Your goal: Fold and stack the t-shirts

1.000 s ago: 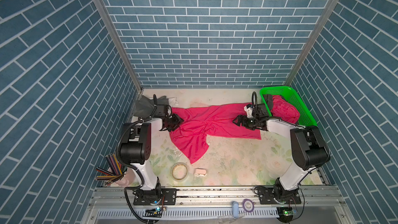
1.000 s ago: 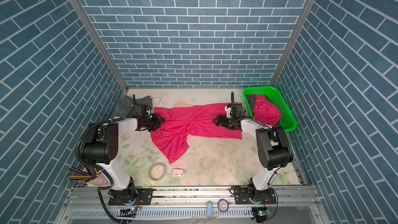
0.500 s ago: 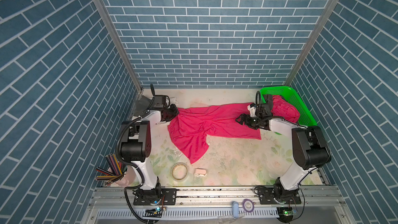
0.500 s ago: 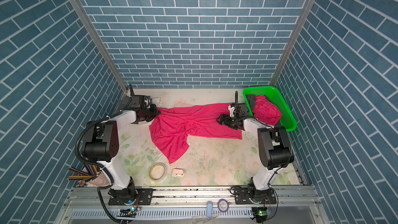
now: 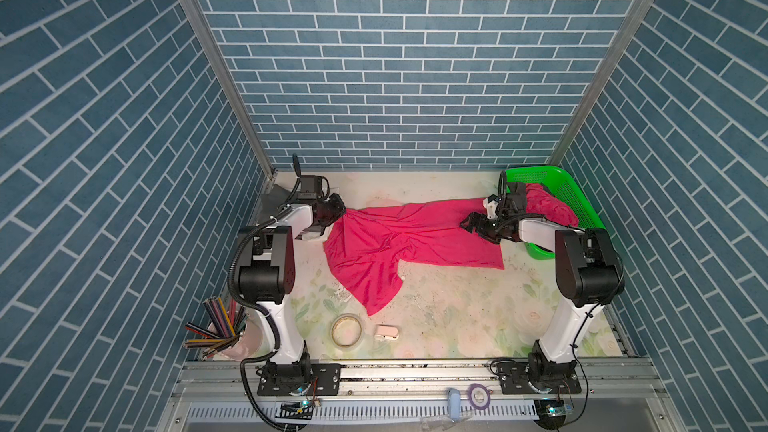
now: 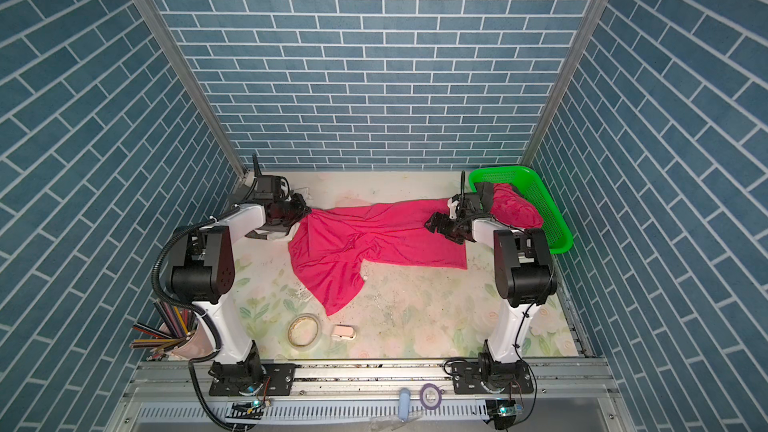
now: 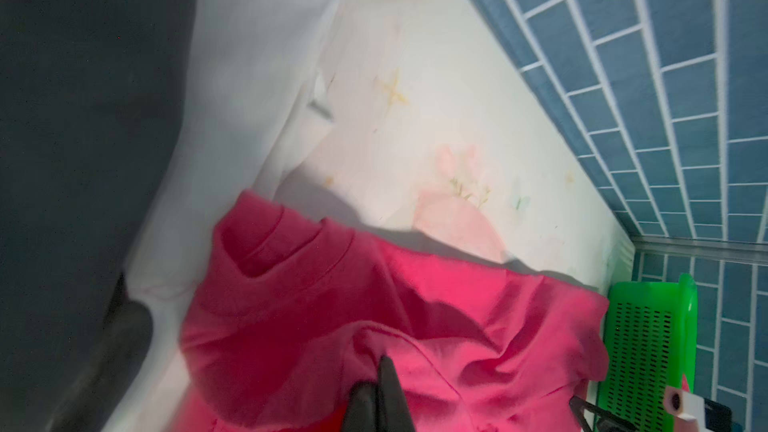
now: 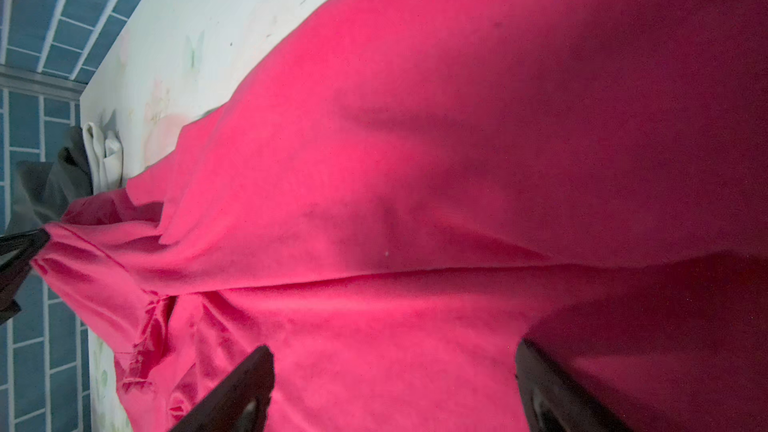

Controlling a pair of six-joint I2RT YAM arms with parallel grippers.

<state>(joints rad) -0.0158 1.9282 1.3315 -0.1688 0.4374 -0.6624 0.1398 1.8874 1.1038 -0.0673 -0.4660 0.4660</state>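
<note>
A magenta-pink t-shirt lies rumpled across the back half of the table, one flap trailing toward the front. My left gripper is shut on a pinched fold at the shirt's left end. My right gripper stands open just over the shirt's right part, with cloth under its fingers. Another pink t-shirt fills the green basket. A dark grey t-shirt and a white one lie at the back left by the left arm.
The green mesh basket stands at the back right corner beside the right arm. A tape roll and a small white object lie near the front edge. A cup of coloured pencils sits at the front left.
My left gripper closed on the shirt's left end and drew it back and up, bunching the cloth there. My right gripper shifted slightly toward the basket and stayed open.
</note>
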